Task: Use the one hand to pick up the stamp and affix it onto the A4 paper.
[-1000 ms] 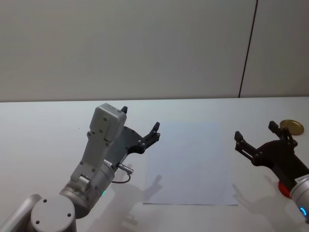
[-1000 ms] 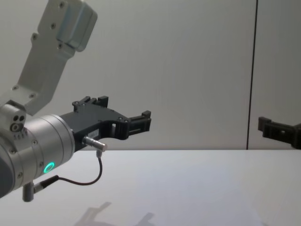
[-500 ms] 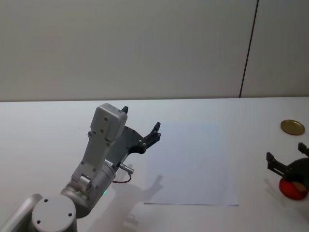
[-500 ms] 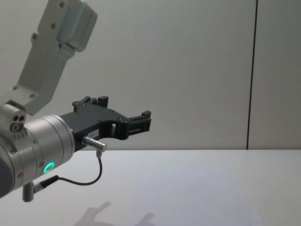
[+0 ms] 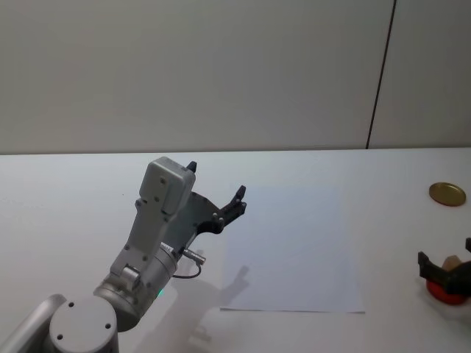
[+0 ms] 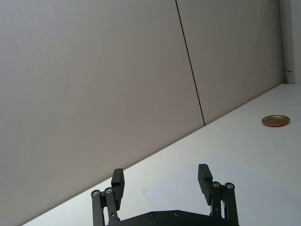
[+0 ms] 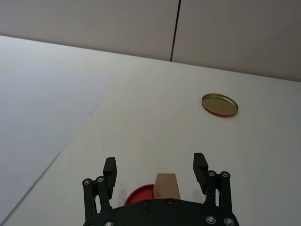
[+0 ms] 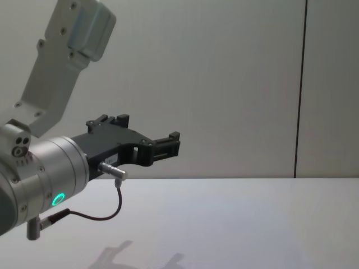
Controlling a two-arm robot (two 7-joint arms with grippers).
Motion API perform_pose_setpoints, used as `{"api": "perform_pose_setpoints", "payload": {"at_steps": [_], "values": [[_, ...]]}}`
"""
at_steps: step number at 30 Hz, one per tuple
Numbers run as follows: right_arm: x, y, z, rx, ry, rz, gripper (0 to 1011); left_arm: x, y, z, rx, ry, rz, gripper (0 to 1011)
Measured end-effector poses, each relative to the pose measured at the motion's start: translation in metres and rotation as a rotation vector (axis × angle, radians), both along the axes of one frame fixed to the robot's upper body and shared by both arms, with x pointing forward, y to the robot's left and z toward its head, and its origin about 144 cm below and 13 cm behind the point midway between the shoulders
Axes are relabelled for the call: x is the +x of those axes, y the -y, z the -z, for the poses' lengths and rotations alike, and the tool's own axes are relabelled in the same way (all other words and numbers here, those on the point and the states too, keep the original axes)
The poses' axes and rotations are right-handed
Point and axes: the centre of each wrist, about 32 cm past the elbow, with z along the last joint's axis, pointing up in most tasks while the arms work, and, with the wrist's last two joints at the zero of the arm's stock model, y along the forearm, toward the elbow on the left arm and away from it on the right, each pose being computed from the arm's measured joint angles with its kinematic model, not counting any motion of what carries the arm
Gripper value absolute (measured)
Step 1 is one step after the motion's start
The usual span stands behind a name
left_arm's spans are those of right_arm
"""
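Tan wooden block stamp point(image 7: 167, 181), 4 o'clock off white paper point(image 5: 294, 250): pickup step, my black right gripper point(image 7: 155, 164) wide astride it; closing next. Left gripper point(image 5: 215, 181) idle at 9 o'clock, wide.

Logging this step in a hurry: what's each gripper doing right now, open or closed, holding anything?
Left gripper: open, empty.
Right gripper: open, jaws either side of the stamp, not closed on it.
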Motion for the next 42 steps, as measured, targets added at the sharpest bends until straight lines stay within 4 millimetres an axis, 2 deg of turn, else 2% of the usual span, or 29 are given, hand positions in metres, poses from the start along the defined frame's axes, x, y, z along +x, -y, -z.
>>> {"api": "perform_pose_setpoints", "payload": {"at_steps": [14,17,25,28,29,32,34,36,38,40,42], "values": [[-0.005,0.009,0.006,-0.021,-0.048,0.013,999,0.0,0.0,0.0,0.0,0.0,0.0,993],[-0.006,0.011,0.007,-0.022,-0.054,0.013,951,0.0,0.0,0.0,0.0,0.0,0.0,993],[-0.006,0.014,0.008,-0.021,-0.061,0.007,729,0.0,0.0,0.0,0.0,0.0,0.0,993],[-0.007,0.014,0.008,-0.02,-0.062,0.006,676,0.0,0.0,0.0,0.0,0.0,0.0,993],[-0.007,0.015,0.009,-0.019,-0.062,0.005,607,0.0,0.0,0.0,0.0,0.0,0.0,993],[-0.007,0.016,0.009,-0.018,-0.061,0.004,507,0.0,0.0,0.0,0.0,0.0,0.0,993],[-0.007,0.016,0.009,-0.017,-0.061,0.002,476,0.0,0.0,0.0,0.0,0.0,0.0,993],[-0.007,0.016,0.01,-0.017,-0.06,0.002,361,0.0,0.0,0.0,0.0,0.0,0.0,993],[-0.007,0.016,0.01,-0.019,-0.056,0.0,331,0.0,0.0,0.0,0.0,0.0,0.0,993],[-0.007,0.016,0.01,-0.024,-0.051,-0.001,248,0.0,0.0,0.0,0.0,0.0,0.0,993],[-0.007,0.016,0.01,-0.027,-0.046,-0.002,225,0.0,0.0,0.0,0.0,0.0,0.0,993]]}}
